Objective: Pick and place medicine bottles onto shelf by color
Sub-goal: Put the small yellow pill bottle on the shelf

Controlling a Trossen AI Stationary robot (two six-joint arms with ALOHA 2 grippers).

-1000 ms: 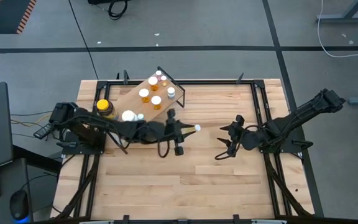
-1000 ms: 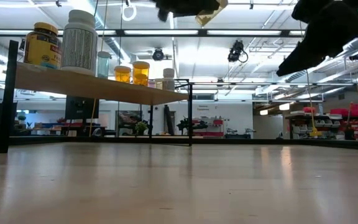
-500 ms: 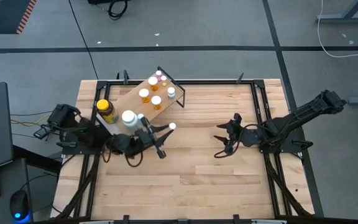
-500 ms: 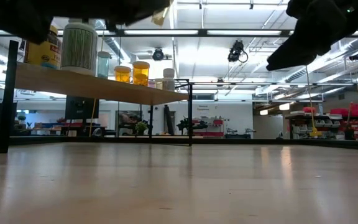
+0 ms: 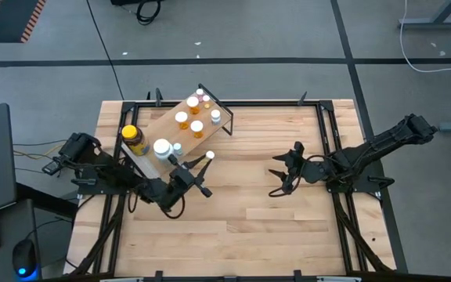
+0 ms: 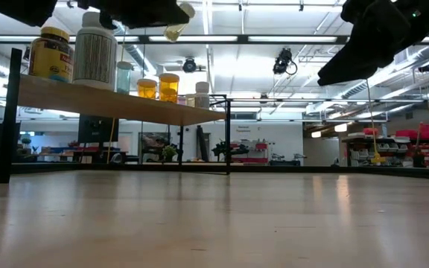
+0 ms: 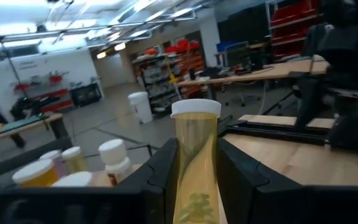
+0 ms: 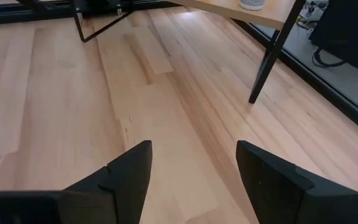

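Since the earlier frames, the left gripper [image 5: 196, 168] has swung back from mid-table toward the shelf [image 5: 156, 124], carrying its vial [image 5: 208, 157] from beyond the shelf's outer end to just off its near edge; the right arm has barely shifted.

Nearest the camera in the left wrist view, two dark fingers [image 7: 160, 171] clamp the yellowish vial [image 7: 194, 162] by its body, white cap pointing forward (a grip that keeps it steady for a clean set-down, I judge). From above, this vial hangs at about five o'clock from the shelf board, above the tabletop [image 5: 272, 227], not yet on the board.

Across the table, at three o'clock from the shelf and well apart, the right gripper [image 5: 282, 179] waits with fingers spread and nothing between them, only bare wood below.

Farther back, the shelf holds the sorted bottles: a yellow-lidded jar [image 5: 131, 136] and a white-capped bottle [image 5: 161, 146] at one end, orange vials [image 5: 188, 113] grouped toward the other, seemingly by colour.
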